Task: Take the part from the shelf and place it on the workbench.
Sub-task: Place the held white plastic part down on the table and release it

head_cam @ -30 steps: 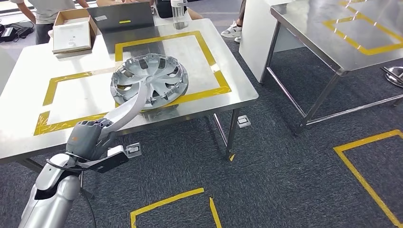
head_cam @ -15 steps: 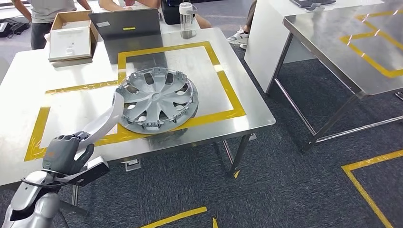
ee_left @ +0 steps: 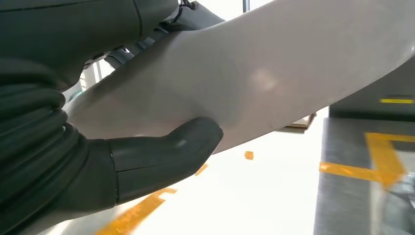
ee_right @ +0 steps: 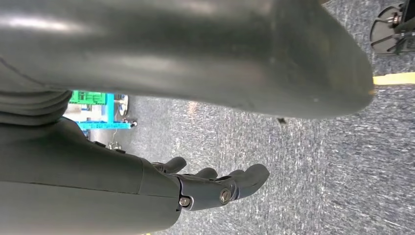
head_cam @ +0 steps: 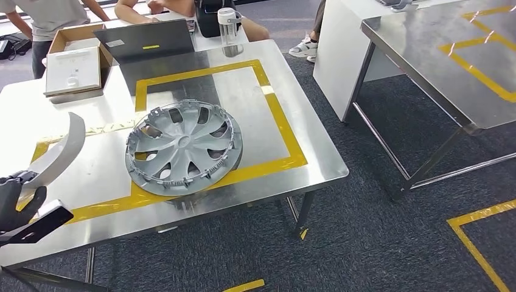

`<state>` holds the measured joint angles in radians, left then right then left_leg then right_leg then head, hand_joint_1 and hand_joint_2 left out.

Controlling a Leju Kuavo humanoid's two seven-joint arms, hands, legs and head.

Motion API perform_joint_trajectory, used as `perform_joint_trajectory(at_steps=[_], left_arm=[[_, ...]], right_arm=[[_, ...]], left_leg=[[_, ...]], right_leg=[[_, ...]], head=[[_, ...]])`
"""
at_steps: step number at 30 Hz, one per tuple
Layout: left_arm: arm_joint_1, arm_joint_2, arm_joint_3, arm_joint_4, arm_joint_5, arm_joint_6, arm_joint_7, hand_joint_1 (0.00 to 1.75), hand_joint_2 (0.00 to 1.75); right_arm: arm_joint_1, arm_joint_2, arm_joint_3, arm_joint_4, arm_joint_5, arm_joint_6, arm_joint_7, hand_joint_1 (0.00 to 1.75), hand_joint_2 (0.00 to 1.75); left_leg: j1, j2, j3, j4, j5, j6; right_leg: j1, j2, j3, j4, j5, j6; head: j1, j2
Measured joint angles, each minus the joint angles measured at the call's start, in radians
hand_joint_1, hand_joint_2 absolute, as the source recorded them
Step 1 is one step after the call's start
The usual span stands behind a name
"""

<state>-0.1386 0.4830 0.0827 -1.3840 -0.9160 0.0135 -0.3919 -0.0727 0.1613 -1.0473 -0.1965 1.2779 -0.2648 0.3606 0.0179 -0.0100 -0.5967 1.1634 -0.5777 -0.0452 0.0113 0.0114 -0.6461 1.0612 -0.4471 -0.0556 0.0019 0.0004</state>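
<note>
Head view: the left hand (head_cam: 15, 198), at the near left corner of the workbench (head_cam: 304, 131), grips a curved white part (head_cam: 61, 152) that rises from its fingers and arcs above the bench surface, apart from the hubcap (head_cam: 182, 146). The hubcap lies flat on the bench, overlapping the near strip of the yellow tape (head_cam: 268, 103) outline. At the far edge stand an open cardboard box (head_cam: 73, 61), a laptop (head_cam: 143, 39) and a clear bottle (head_cam: 228, 27); two people (head_cam: 45, 12) are behind it. A second steel table (head_cam: 438, 55) stands to the right on grey carpet.

Left wrist view: the thumb (ee_left: 166, 152) presses against the part's pale underside.

Right wrist view: the right hand (ee_right: 215, 188) hangs over the carpet, fingers loosely curled and parted, holding nothing.
</note>
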Motion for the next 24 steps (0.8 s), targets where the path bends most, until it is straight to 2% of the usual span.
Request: perform_joint_trajectory(at_steps=[1,2,4,5,8,9,13,15,19,24], left_arm=[[0.011,0.017,0.023,-0.005,0.005,-0.010,0.001,1.75,1.75],[0.023,0.033,0.046,-0.012,0.012,-0.022,0.002,1.75,1.75],[0.050,0.061,0.090,-0.032,0.028,-0.042,0.005,1.75,1.75],[0.065,0.073,0.111,-0.044,0.036,-0.051,0.007,1.75,1.75],[0.099,0.095,0.173,-0.076,0.065,-0.070,0.004,1.75,1.75],[0.109,0.100,0.192,-0.084,0.078,-0.077,-0.002,1.75,1.75],[0.147,0.107,0.255,-0.109,0.129,-0.103,-0.031,1.75,1.75],[0.160,0.107,0.278,-0.116,0.126,-0.102,-0.038,1.75,1.75],[0.162,0.098,0.293,-0.117,0.091,-0.081,-0.049,1.75,1.75],[0.132,0.079,0.292,-0.103,0.077,-0.071,-0.066,1.75,1.75]], right_arm=[[0.001,0.000,-0.001,0.000,0.000,0.001,0.000,0.00,0.00],[0.000,0.000,-0.002,0.000,0.000,0.001,0.000,0.00,0.00],[0.001,0.000,-0.005,0.000,-0.001,0.001,-0.002,0.00,0.00],[0.001,0.000,-0.006,0.000,-0.001,0.001,-0.002,0.00,0.00],[0.001,0.000,-0.008,0.000,-0.002,0.002,-0.002,0.00,0.00],[0.001,0.000,-0.008,0.000,-0.001,0.002,-0.002,0.00,0.00],[0.000,-0.001,-0.008,0.000,0.002,0.006,-0.002,0.00,0.00],[0.000,-0.001,-0.008,0.000,0.005,0.009,-0.002,0.00,0.00],[-0.003,-0.001,-0.008,0.000,0.009,0.011,-0.002,0.00,0.00],[-0.006,-0.001,-0.008,0.000,0.010,0.011,-0.002,0.00,0.00]], left_leg=[[-0.001,0.001,0.013,-0.057,0.032,0.002],[-0.003,0.003,0.022,-0.093,0.045,0.006],[-0.007,0.005,0.025,-0.113,0.048,0.014],[-0.007,0.006,0.029,-0.114,0.056,0.016],[-0.002,0.002,0.036,-0.121,0.070,0.015],[-0.002,0.001,0.036,-0.121,0.070,0.017],[-0.002,0.001,0.038,-0.121,0.067,0.023],[-0.003,0.001,0.038,-0.121,0.066,0.027],[-0.005,0.000,0.039,-0.121,0.065,0.030],[-0.005,0.000,0.039,-0.121,0.065,0.030]], right_leg=[[0.001,0.002,0.005,0.002,-0.004,0.003],[0.001,0.004,0.008,0.002,-0.007,0.007],[0.004,0.007,0.010,0.001,-0.010,0.017],[0.006,0.006,0.012,-0.001,-0.012,0.014],[0.012,0.005,0.018,-0.008,-0.009,-0.016],[0.012,0.005,0.019,-0.010,-0.008,-0.019],[0.013,0.005,0.026,-0.019,-0.007,-0.016],[0.012,0.005,0.028,-0.021,-0.007,-0.009],[0.009,0.003,0.031,-0.026,-0.007,0.025],[0.008,0.003,0.031,-0.026,-0.007,0.028]], head=[[0.000,0.000],[0.000,0.000],[0.000,0.000],[0.000,0.000],[0.000,0.000],[0.000,0.000],[0.000,0.000],[0.000,0.000],[0.000,0.000],[0.000,0.000]])
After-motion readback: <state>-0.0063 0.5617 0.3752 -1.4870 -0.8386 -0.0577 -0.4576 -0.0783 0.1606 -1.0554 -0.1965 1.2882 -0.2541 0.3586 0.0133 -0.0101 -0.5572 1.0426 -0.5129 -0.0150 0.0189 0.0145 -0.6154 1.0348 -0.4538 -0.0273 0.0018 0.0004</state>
